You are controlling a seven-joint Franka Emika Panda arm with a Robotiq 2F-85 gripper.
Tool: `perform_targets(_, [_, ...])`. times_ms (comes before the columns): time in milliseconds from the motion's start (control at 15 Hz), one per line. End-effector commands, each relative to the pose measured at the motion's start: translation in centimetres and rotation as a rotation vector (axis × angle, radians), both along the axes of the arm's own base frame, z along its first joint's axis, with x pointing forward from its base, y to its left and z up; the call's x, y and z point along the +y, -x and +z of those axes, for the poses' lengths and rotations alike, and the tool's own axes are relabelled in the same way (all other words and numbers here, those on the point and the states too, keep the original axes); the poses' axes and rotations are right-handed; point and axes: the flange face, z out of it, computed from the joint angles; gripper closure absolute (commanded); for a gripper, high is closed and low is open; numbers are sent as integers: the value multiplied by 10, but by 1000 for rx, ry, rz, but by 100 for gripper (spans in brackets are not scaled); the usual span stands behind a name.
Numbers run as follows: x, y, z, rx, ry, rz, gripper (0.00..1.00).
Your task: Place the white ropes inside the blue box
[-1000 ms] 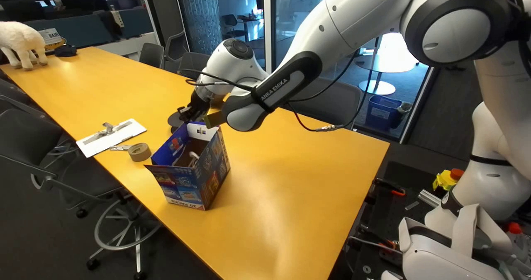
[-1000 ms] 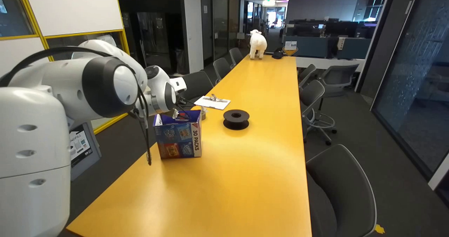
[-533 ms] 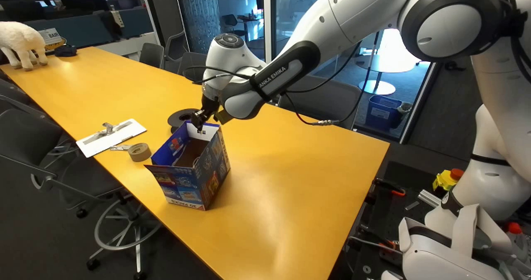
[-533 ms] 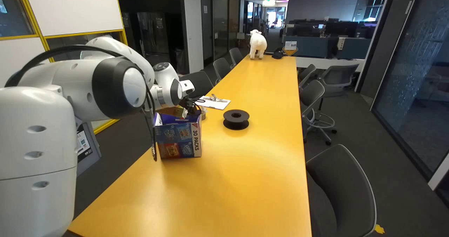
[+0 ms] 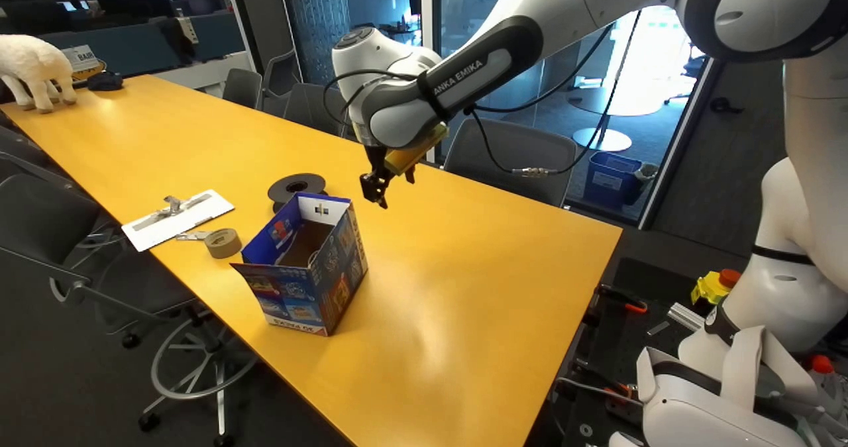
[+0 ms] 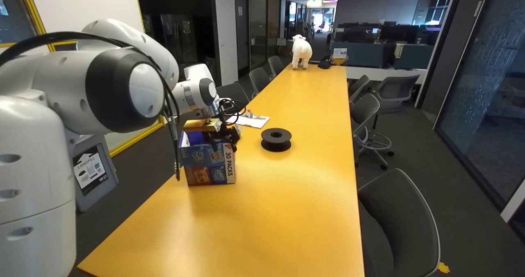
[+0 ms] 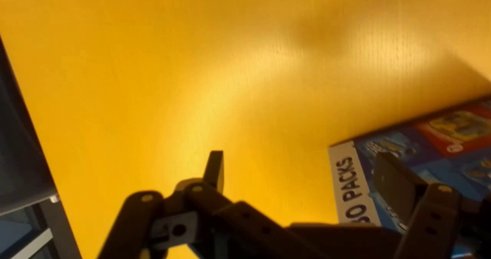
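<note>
While gripper [image 7: 305, 172] hangs w/ jaws apart, blue open-top box [image 5: 321, 291] w/ pics shows some white rope [image 5: 313, 257] inside

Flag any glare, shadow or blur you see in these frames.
Wrist view: pale glare on the yellow table, a soft-edged shadow alongside the blue box, that box slightly blurred, and the open gripper mostly dark; both exterior views: glare on the table too; in an exterior view, the box's large lettering is legible.

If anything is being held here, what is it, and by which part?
Nothing is held: in the wrist view, the black two-fingered tool stands open, its gap empty.
</note>
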Motion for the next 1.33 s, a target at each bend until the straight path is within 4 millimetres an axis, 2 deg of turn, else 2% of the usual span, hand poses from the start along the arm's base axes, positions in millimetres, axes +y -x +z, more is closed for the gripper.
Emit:
perform_targets(0, [-33,53,24,62,17,-39,0])
perform_targets(333, [-81,119,47,17,-25,-38,0])
perform_targets(600, [-108,170,79,-97,-71,-21,0])
perform_targets(867, [-127,202,117,-165,-106,-32,0])
perform_targets(1000, [-129,215,135,-191,-157,-64,0])
perform_targets(1267, [-129,228,152,-140,-251,-130,0])
